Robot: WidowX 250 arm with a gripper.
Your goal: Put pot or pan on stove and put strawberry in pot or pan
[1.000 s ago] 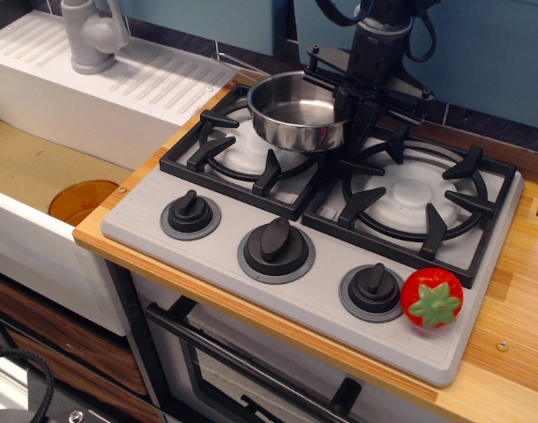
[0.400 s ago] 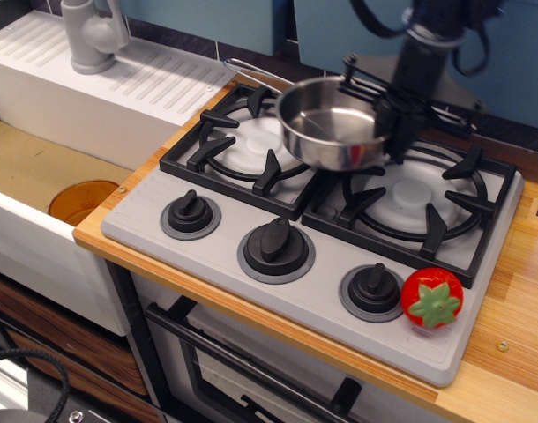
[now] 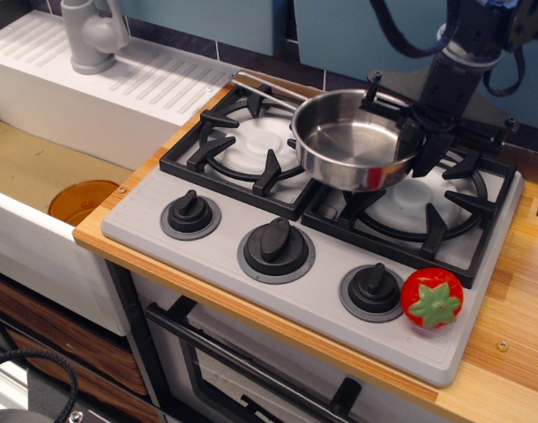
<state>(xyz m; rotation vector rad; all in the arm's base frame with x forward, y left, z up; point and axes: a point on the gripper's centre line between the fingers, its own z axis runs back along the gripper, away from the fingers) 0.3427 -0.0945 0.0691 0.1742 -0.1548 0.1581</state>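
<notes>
- One gripper (image 3: 419, 141) was clamped on the right rim of the saucepan (image 3: 350, 152), holding it above the stove (image 3: 207, 256) between the two burners (its wire handle pointed toward the back-left corner).
- Nothing lay inside the saucepan.
- Near the stove's front-right corner sat the strawberry (image 3: 432, 298), just beside the right knob (image 3: 372, 289), well apart from the gripper.

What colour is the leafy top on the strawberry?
Green, on the red strawberry by the right knob; the only camera view shows it clearly.
</notes>
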